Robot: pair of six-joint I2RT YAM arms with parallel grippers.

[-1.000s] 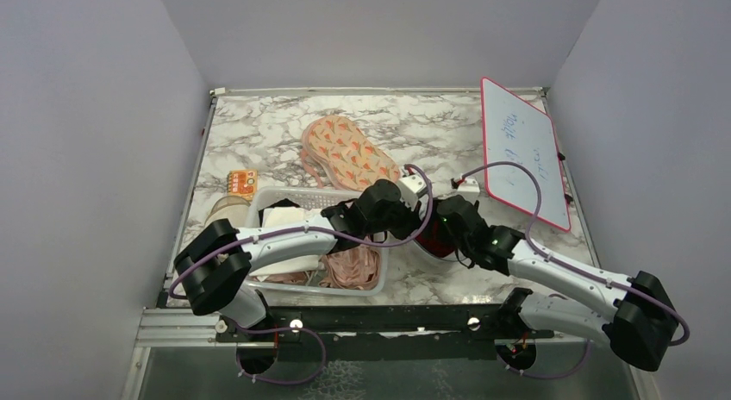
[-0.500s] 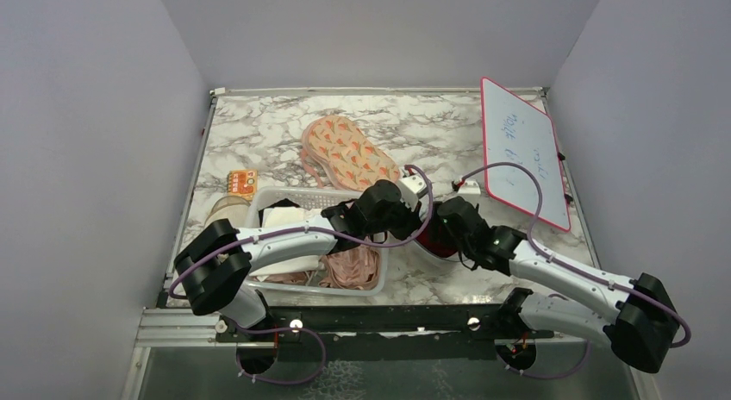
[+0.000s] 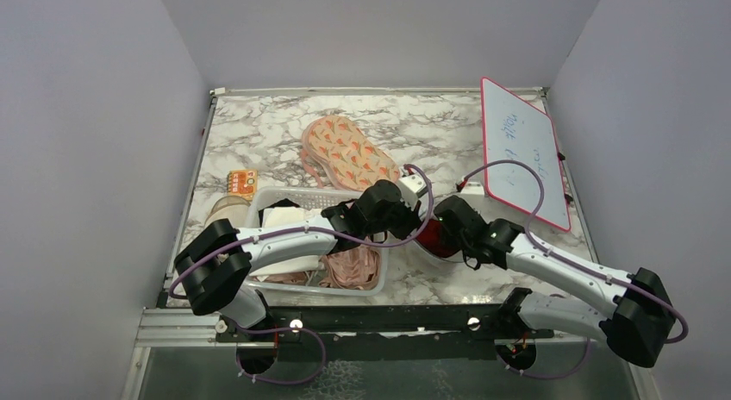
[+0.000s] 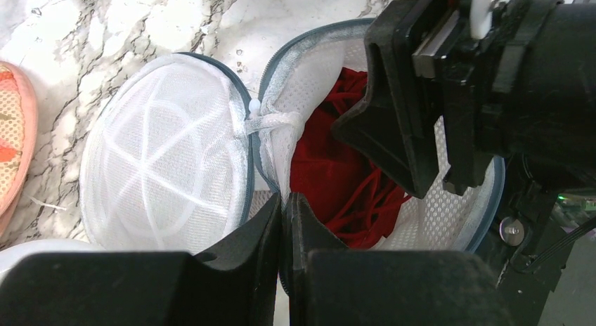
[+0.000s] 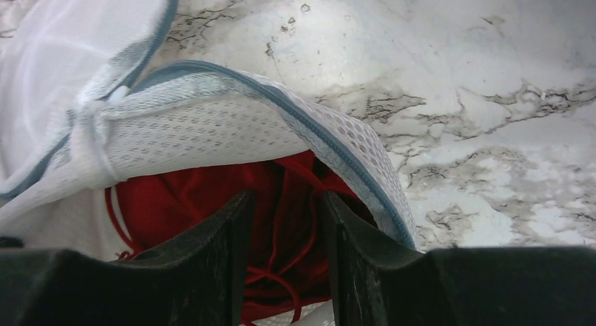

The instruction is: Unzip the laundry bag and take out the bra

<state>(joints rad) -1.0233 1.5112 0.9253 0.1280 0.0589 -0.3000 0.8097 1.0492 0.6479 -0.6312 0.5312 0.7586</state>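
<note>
The bra (image 5: 183, 199) is lodged in the open laundry bag (image 5: 232, 129), toward the worktop's (image 5: 492, 59) near edge, straight ahead of the narrowly parted right jaws (the nearer pair), its mesh rim pinched by the left jaws.

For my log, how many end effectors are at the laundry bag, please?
2: left end effector pinching the laundry bag by its mesh; right end effector inside the opening, over the bra.

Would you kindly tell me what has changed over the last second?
The right gripper edged right and nearer to its base, inside the white see-through mesh laundry bag, above the dark red fabric bra. The left gripper stayed shut on the bag's mesh edge.
</note>
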